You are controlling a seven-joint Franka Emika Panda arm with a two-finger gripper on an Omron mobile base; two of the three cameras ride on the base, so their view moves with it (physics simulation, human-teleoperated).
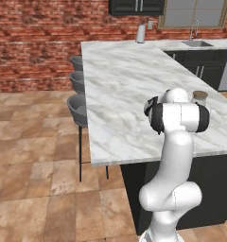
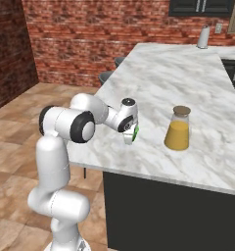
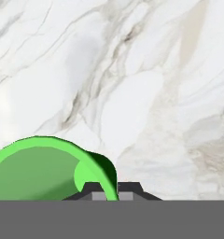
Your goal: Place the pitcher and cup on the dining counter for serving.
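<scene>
The cup (image 3: pixel 39 170), a bright green tumbler, sits pinched by its rim in the hand (image 3: pixel 109 189): in the hand view one dark fingertip stands inside the wall and the other outside, the two pressed together on the thin green edge. In the right base view the cup (image 2: pixel 135 134) shows as a sliver of green under the hand (image 2: pixel 129 136), low over the near left part of the marble table (image 2: pixel 188 78). Whether its base already touches the marble cannot be told; it is at most just above it.

The pitcher (image 2: pixel 178 129), a conical glass carafe of orange liquid under a brown cork lid, stands upright on the same table, near the cup and to the arm's right, apart from the hand. In the left base view only its cork top (image 1: pixel 199 96) shows past the arm's white body.

Assessment: the pitcher's share of the task appears complete, since it rests on the dining table. The step in hand is the delivery of the cup. The next move calls for lowering the cup until it stands flat, parting the fingers, and lifting the hand straight up so that the inner finger clears the rim without tipping the cup. A sideways exit risks dragging it over, or toward the near edge.

Beyond these, grey stools (image 1: pixel 79 108) line the left side of the table, and a white paper-towel roll (image 2: pixel 203 37) stands at its far end.
</scene>
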